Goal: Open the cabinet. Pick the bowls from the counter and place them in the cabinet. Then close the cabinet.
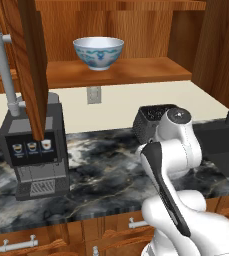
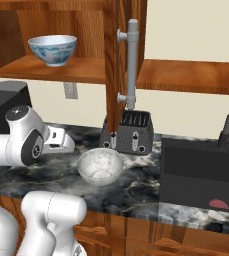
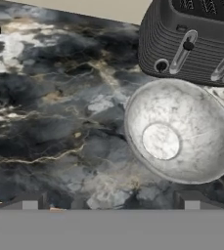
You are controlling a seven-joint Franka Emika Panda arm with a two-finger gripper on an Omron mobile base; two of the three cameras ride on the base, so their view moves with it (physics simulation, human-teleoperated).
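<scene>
Tool [image 3: 111,204] spread wide, empty — above counter [image 3: 45,122] beside speckled bowl [image 3: 179,132].

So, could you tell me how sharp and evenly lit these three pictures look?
Left base view: sharp, flat light, the patterned bowl crisp. Right base view: equally even; soft sheen on the grey bowl. Hand view: the counter veining slightly soft up close, no glare.

White glossy arm [image 1: 172,150], rounded segments, dark grey joint caps (black strip along link).
</scene>
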